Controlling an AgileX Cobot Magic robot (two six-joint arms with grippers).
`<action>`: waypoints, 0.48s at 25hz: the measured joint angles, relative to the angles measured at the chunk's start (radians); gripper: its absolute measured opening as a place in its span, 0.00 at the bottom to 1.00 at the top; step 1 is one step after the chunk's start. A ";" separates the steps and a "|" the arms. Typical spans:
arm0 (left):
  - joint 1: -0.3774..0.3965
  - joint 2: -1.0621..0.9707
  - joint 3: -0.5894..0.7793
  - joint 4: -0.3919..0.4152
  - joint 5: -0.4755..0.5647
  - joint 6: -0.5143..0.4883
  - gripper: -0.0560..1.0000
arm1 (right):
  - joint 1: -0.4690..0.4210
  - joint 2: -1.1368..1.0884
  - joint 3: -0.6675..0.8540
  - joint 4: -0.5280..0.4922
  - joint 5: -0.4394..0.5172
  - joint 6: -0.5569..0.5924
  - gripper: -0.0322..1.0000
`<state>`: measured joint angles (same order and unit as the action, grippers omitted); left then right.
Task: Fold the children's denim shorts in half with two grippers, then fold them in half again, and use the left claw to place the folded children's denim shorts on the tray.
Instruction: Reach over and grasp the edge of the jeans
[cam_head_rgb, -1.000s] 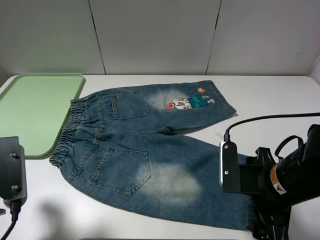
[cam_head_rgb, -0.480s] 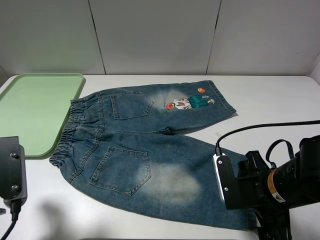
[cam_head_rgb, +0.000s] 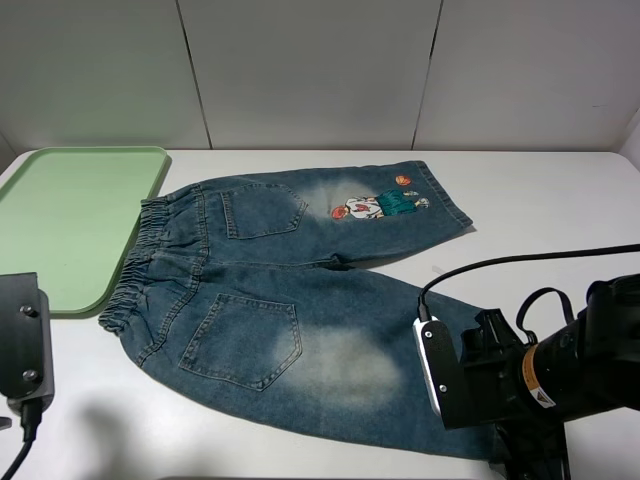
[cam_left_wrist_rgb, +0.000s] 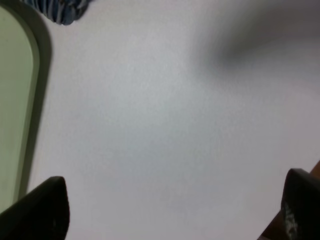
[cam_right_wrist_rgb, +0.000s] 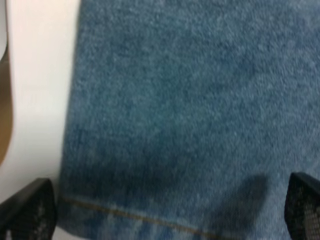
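Note:
The children's denim shorts (cam_head_rgb: 300, 300) lie flat on the white table, waistband to the left beside the tray (cam_head_rgb: 70, 210), legs to the right. The cartoon patch (cam_head_rgb: 378, 206) is on the far leg. My right gripper (cam_head_rgb: 470, 385), with the white panel and orange label, hovers over the hem end of the near leg. In the right wrist view its fingertips (cam_right_wrist_rgb: 25, 210) stand wide apart over the denim (cam_right_wrist_rgb: 190, 100), holding nothing. My left claw (cam_head_rgb: 22, 345) sits at the near left edge, apart from the shorts. In the left wrist view it is open (cam_left_wrist_rgb: 170, 210) over bare table.
The tray's rounded corner (cam_left_wrist_rgb: 15, 100) and a bit of the elastic waistband (cam_left_wrist_rgb: 62, 10) show in the left wrist view. A black cable (cam_head_rgb: 540, 258) loops from the right arm above the table. Grey wall panels stand behind the table.
My right gripper has moved left and slightly down, further over the near leg's hem. The left claw and the shorts have not moved.

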<state>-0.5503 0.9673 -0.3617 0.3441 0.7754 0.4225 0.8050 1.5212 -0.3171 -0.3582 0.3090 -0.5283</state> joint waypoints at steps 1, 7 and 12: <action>0.000 0.000 0.000 0.000 0.000 0.000 0.85 | 0.000 0.000 0.000 0.001 -0.005 -0.001 0.70; 0.000 0.000 0.000 0.000 0.000 0.000 0.85 | 0.000 0.000 0.000 0.014 -0.023 -0.003 0.70; 0.000 0.000 0.000 0.000 0.000 -0.001 0.85 | 0.000 0.000 0.000 0.038 -0.023 -0.016 0.70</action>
<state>-0.5503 0.9673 -0.3617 0.3441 0.7754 0.4216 0.8050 1.5212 -0.3171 -0.3199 0.2863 -0.5445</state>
